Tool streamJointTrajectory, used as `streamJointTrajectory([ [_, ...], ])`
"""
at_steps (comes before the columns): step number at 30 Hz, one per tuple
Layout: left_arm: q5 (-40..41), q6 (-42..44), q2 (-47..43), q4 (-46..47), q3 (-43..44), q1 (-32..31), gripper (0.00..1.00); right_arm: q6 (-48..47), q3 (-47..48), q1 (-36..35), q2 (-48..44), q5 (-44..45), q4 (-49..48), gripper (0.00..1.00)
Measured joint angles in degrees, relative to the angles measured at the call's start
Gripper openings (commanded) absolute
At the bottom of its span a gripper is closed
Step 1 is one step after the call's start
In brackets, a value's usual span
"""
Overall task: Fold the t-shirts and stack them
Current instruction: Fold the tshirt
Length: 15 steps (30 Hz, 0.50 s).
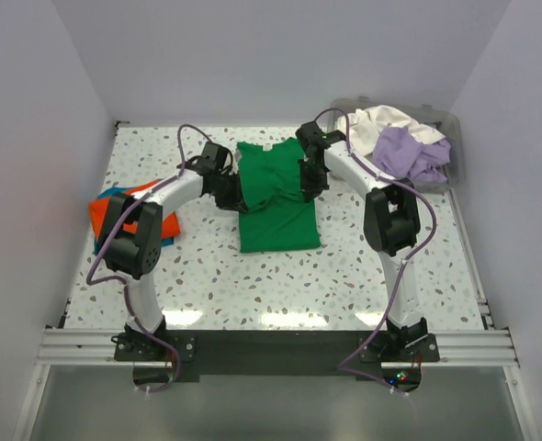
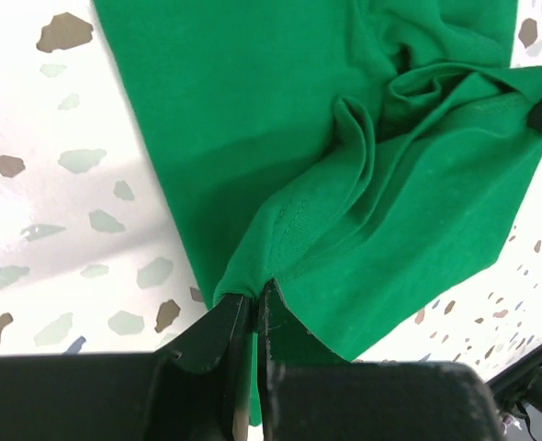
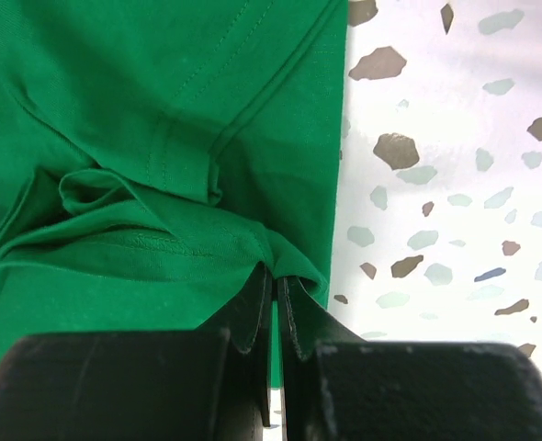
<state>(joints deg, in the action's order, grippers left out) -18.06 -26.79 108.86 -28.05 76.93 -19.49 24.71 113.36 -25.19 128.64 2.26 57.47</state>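
A bright green t-shirt [image 1: 276, 197] lies in the middle of the table, its upper half lifted and rumpled between both arms. My left gripper [image 1: 237, 195] is shut on its left edge; the wrist view shows the cloth [image 2: 363, 193] pinched at the fingertips [image 2: 254, 301]. On the shirt's right edge my right gripper [image 1: 306, 181] is shut too, with green fabric [image 3: 142, 184] caught between its fingertips [image 3: 276, 274]. An orange t-shirt [image 1: 108, 209] lies folded on a blue one [image 1: 165, 234] at the left. White [image 1: 381, 124] and lavender [image 1: 409, 152] t-shirts are heaped at the back right.
A clear plastic bin [image 1: 453, 138] at the back right corner holds the white and lavender heap. White walls close the table on three sides. Speckled tabletop [image 1: 253, 285] shows in front of the green shirt.
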Motion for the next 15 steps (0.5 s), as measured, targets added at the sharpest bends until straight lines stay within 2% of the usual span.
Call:
streamJointTrajectory([
  [6,-1.0,0.0,2.2,0.3,0.8,0.9,0.00,-0.5,1.2,0.2,0.6,0.4,0.3,0.00],
  [8,-1.1,0.0,2.6,0.5,0.8,1.1,0.27,-0.7,1.7,0.2,1.0,0.6,0.4,0.03],
  [10,-1.2,0.3,2.7,0.9,0.9,1.4,0.47,-0.8,3.1,0.2,2.0,0.8,0.7,0.19],
  [11,-1.2,0.5,2.7,1.2,1.0,1.6,0.50,-0.8,4.1,0.3,2.7,0.9,1.1,0.38],
  [15,-1.2,0.5,2.7,2.0,2.9,2.5,0.59,-1.6,10.7,0.8,6.2,1.1,2.8,0.59],
])
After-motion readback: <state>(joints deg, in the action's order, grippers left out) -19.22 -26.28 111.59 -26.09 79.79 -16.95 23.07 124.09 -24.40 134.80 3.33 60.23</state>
